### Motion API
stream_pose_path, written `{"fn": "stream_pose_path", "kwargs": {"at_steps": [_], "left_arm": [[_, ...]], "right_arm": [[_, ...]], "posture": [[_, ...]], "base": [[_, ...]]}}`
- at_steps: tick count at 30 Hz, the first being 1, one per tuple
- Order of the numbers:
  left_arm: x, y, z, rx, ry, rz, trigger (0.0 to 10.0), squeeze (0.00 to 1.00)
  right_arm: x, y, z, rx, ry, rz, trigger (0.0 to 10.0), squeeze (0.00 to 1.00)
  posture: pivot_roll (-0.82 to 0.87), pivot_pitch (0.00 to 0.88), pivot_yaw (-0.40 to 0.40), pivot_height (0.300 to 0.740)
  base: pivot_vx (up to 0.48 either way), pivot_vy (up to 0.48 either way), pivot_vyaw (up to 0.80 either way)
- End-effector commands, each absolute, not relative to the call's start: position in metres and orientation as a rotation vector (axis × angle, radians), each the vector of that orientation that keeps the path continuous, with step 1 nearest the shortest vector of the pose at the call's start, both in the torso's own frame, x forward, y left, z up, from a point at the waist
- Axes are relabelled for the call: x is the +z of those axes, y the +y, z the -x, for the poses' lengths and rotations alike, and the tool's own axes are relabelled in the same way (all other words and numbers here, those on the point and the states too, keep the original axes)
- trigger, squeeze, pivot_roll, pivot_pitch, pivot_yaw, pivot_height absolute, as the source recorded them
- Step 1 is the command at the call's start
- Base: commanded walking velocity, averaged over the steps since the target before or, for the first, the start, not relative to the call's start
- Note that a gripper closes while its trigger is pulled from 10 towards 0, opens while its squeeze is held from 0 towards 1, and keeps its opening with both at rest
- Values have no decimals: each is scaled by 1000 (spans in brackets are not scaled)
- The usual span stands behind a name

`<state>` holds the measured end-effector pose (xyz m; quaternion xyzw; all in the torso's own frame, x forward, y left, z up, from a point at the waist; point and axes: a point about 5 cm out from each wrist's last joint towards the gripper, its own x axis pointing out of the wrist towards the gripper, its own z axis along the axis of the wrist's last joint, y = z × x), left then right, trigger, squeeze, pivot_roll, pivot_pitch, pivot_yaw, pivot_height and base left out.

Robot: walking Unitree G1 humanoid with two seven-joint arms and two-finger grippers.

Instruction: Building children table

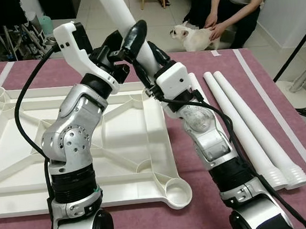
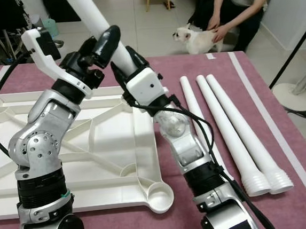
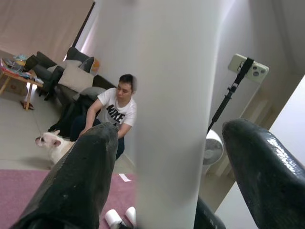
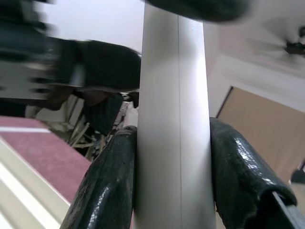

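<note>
The white leg (image 1: 116,10) stands raised, tilted up toward the robot's left, above the tabletop's (image 1: 146,163) far edge. The right claw (image 4: 174,186) clamps it; the left claw (image 3: 167,157) straddles it with clear gaps (not touching). Three spare legs (image 1: 251,132) lie parallel on the carpet (image 1: 299,128), with bare carpet beside them.

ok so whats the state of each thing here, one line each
held leg: raised, tilted, clamped in right tool
left tool: open, fingers either side of held leg, not touching
tabletop: upside down on mat, corner sockets empty
spare legs: three lying flat beside the tabletop
</note>
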<state>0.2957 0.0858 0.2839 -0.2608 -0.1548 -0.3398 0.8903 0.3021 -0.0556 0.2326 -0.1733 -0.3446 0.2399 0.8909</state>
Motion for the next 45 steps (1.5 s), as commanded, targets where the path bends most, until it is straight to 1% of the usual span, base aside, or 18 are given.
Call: {"fn": "stream_pose_path", "kwargs": {"at_steps": [1,7,8,10,11,12,18,19,23,24,25,37,38,40,41,42,43,45], "left_arm": [[283,82,-299,-714,-309,512,10000,0],[281,81,-302,-704,-292,508,9216,0],[282,82,-302,-706,-292,510,6196,0],[282,82,-302,-706,-292,510,6196,0],[283,83,-302,-698,-298,519,1765,0],[285,85,-301,-698,-317,523,0,0],[287,80,-294,-743,-340,455,0,0],[287,77,-293,-746,-342,431,0,0],[288,76,-291,-754,-349,414,0,0],[289,73,-290,-767,-360,387,0,0],[290,71,-288,-776,-376,349,0,0],[304,62,-280,-786,-492,136,0,0],[306,60,-278,-802,-502,118,0,0],[307,60,-277,-812,-509,109,0,0],[307,58,-276,-826,-516,101,0,0],[307,58,-276,-826,-516,101,0,0],[308,56,-274,-837,-525,102,0,0],[309,53,-273,-849,-535,100,0,0]], "right_arm": [[233,-50,-296,538,-749,398,10000,0],[225,-48,-293,567,-739,436,10000,0],[223,-48,-293,566,-732,437,10000,0],[223,-48,-293,566,-732,437,10000,0],[222,-49,-294,562,-725,438,10000,0],[222,-52,-297,536,-709,434,10000,0],[221,-58,-305,475,-666,426,10000,0],[222,-59,-308,459,-658,429,10000,914],[223,-59,-309,459,-653,422,10000,1000],[223,-59,-309,456,-647,414,10000,1000],[224,-59,-310,458,-637,416,10000,0],[206,-59,-312,510,-424,393,10000,0],[207,-59,-312,514,-420,403,5529,0],[208,-59,-312,517,-419,411,5529,0],[209,-58,-313,522,-418,422,3059,0],[209,-58,-313,522,-418,422,3059,0],[210,-58,-313,532,-420,438,0,0],[211,-56,-313,545,-419,452,0,0]], "posture": [[37,0,52,740],[38,0,52,740],[38,0,53,740],[38,0,53,740],[38,0,53,740],[38,0,53,740],[39,0,51,740],[39,0,51,740],[40,0,49,740],[40,0,49,740],[40,0,48,740],[34,0,44,740],[34,0,44,740],[34,0,44,740],[27,0,44,740],[27,0,44,740],[27,0,43,740],[28,0,42,740]], "base": [[0,0,0],[0,0,0],[0,0,0],[0,0,0],[0,0,0],[0,0,0],[0,0,0],[0,0,0],[0,0,0],[0,0,0],[0,0,0],[0,0,0],[0,0,0],[0,0,0],[0,0,0],[0,0,0],[0,0,0],[0,0,0]]}}
